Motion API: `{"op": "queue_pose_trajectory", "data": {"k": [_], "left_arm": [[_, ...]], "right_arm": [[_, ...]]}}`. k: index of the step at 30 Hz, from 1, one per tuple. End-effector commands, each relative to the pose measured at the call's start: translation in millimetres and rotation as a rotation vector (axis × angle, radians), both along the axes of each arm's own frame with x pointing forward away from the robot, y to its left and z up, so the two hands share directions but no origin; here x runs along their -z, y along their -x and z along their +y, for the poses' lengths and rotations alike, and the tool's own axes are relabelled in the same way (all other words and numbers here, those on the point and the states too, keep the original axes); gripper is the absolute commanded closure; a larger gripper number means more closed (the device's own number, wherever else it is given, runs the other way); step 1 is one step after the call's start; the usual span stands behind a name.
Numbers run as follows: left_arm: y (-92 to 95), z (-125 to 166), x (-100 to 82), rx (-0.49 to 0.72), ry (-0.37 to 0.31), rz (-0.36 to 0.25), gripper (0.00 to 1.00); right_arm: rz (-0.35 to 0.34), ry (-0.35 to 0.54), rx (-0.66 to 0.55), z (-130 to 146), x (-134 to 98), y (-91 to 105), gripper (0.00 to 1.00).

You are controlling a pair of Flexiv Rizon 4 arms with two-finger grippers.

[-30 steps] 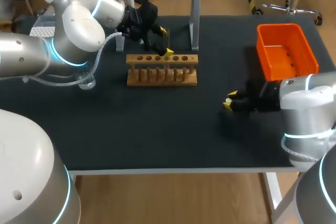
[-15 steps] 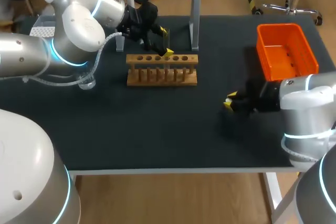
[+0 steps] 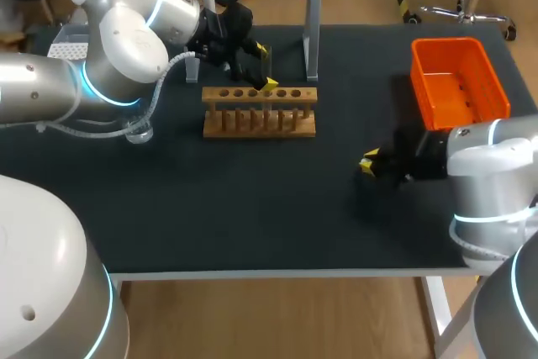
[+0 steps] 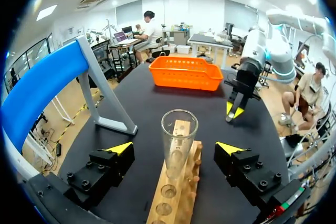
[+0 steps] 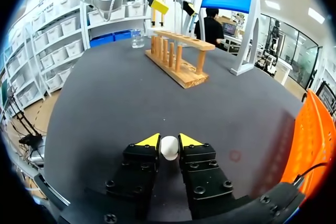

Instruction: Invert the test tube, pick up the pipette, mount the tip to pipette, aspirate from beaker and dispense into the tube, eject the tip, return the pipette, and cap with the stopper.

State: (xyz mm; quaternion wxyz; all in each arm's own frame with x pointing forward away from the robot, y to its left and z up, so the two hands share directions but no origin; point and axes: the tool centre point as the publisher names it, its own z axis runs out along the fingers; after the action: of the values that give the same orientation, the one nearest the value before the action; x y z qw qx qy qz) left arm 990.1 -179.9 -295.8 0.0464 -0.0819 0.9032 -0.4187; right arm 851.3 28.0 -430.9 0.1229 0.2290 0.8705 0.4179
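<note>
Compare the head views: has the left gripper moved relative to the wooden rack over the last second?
No. The left gripper stays above the wooden rack's back rail, the test tube between its open fingers.

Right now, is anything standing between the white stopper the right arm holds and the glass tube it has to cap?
Nothing visible stands on the table between the stopper and the test tube. But the left gripper has its open fingers on either side of the tube in the rack, so that arm may crowd the approach.

Qty: tube (image 4: 179, 141) x1, rack (image 3: 259, 117) x1, basket (image 4: 184, 77) x1, beaker (image 5: 137, 39) x1, stopper (image 5: 169, 148) x1.
</note>
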Motion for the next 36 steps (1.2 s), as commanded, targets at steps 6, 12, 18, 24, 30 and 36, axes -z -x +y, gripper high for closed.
{"op": "queue_pose_trajectory", "data": {"k": [6, 12, 18, 24, 30, 36], "left_arm": [[-1.0, 0, -0.7, 0.002, -0.004, 0.004, 0.00], [-1.0, 0, -0.7, 0.002, -0.004, 0.004, 0.00], [-1.0, 0, -0.7, 0.002, -0.004, 0.004, 0.00], [-1.0, 0, -0.7, 0.002, -0.004, 0.004, 0.00], [-1.0, 0, -0.7, 0.002, -0.004, 0.004, 0.00], [-1.0, 0, -0.7, 0.002, -0.004, 0.004, 0.00]], "right_arm": [[0.001, 0.009, 0.015, -1, 1, -0.6, 1.00], [0.007, -0.016, 0.019, -1, -4, -1.0, 1.00], [0.021, -0.060, -0.013, 2, -25, -2.5, 1.00], [0.033, -0.114, -0.042, -2, -62, -14.8, 1.00], [0.017, -0.162, -0.122, -1, -106, -29.0, 1.00], [-0.010, -0.178, -0.229, 4, -149, -40.8, 1.00]]}}
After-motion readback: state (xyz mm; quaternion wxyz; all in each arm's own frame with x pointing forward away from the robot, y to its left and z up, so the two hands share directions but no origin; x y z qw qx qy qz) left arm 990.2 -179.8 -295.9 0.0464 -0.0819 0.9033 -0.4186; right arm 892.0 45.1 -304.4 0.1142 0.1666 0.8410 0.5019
